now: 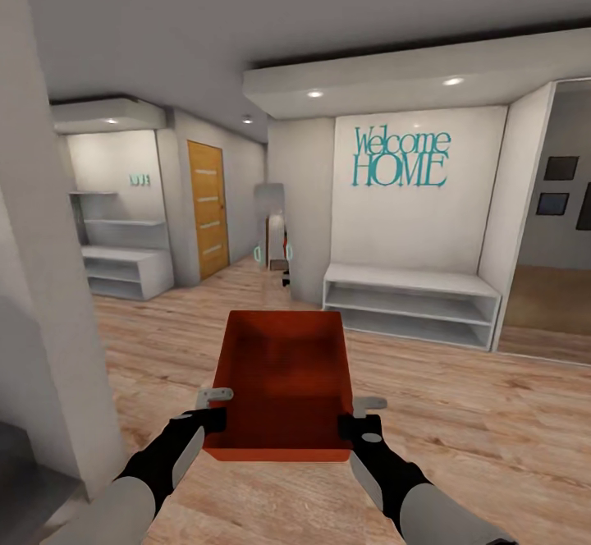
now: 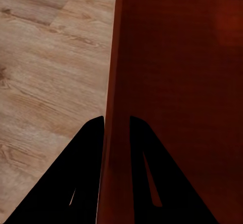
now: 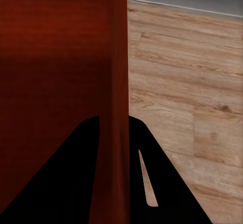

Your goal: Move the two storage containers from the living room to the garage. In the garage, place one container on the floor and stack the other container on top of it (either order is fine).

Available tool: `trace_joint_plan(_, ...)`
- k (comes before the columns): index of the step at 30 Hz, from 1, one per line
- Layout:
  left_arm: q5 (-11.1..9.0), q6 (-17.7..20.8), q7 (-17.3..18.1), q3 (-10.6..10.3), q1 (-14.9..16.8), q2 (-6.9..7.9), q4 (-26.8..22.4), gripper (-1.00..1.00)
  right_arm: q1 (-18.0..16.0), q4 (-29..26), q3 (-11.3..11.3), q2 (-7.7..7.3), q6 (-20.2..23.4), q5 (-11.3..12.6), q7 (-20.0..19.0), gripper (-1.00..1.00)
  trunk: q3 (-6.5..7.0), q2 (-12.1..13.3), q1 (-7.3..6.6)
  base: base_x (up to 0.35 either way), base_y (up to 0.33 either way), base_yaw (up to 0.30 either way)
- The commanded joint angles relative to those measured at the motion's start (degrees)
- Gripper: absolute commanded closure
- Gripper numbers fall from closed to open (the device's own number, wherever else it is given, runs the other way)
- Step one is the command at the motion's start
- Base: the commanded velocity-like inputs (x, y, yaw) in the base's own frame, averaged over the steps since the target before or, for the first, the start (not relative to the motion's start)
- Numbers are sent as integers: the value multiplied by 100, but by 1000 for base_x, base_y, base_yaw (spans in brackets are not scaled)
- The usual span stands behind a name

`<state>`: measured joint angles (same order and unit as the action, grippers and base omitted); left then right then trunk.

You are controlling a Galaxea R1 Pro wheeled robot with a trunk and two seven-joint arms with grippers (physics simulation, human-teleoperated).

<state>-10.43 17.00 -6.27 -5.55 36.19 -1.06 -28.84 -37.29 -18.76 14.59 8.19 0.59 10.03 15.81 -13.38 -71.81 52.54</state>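
Carry step: both grippers, left gripper and right gripper, clamp side walls of storage container, held over wood floor in hallway; next, drive toward wooden door

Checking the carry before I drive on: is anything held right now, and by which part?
Yes: the storage container. The left hand pinches its left side wall and the right hand its right side wall, each near the end closest to the robot.

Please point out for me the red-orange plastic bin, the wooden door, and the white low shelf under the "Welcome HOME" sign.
Red-orange rectangular plastic bin (image 1: 283, 373): head view, on its inner bottom.
Orange wooden door with pale strips (image 1: 208, 208): head view, on the middle of the door panel.
White low open shelf (image 1: 410, 281): head view, on its top board.
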Motion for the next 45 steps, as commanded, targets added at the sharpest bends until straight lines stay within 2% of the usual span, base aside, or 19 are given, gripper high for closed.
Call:
trace_joint_plan(1, 50, 40, -278, 45, 2, 25, -10, 100, -6, -23, -73, -5, 3, -57, 326, 100, -7, -4, 3, 321, 0, 0)
trace_joint_plan(31, 46, 40, -278, 45, 2, 27, 1, 100, -6, -23, -71, 9, 2, -61, 369, 100, -7, -4, 3, 321, 0, 4)
trace_joint_plan(45, 48, 40, -278, 45, 2, 27, 2, 100, -6, -23, -79, -9, 3, -59, 441, 100, -7, -4, 3, 321, 0, 241)
